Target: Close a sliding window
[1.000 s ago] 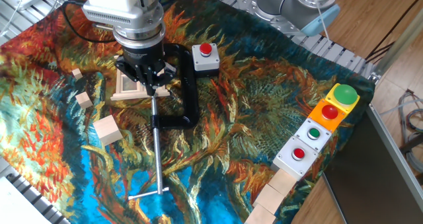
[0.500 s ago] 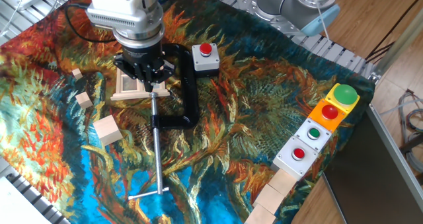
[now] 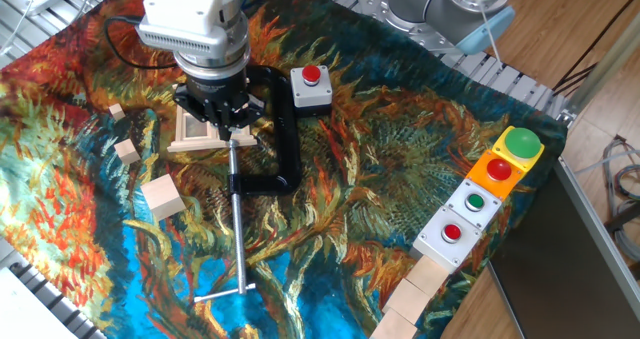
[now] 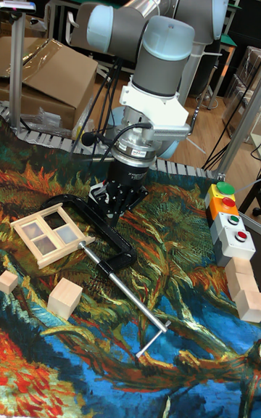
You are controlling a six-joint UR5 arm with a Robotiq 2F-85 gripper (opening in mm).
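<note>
The sliding window [image 3: 195, 131] is a small pale wooden frame with panes, lying flat on the patterned cloth; it shows fully in the tall fixed view [image 4: 49, 234]. My gripper [image 3: 232, 127] points straight down at the window's right edge, above the black C-clamp [image 3: 285, 149]. In the tall fixed view the gripper [image 4: 112, 215] hangs just right of the frame, over the clamp's arc [image 4: 125, 244]. Its dark fingers converge to a point and look shut, with nothing between them. From the fixed view the arm's wrist hides the window's upper right part.
The clamp's long metal rod [image 3: 240, 229] runs toward the front edge. A grey box with a red button [image 3: 311, 87] stands right of the gripper. A row of button boxes [image 3: 490, 194] lines the right side. Wooden cubes [image 3: 163, 197] [image 3: 127, 150] lie left, more [image 3: 420, 284] at front right.
The wrist has shifted slightly right and down in the picture; the fingertips stay at the window's right edge. The window and clamp have not visibly moved.
</note>
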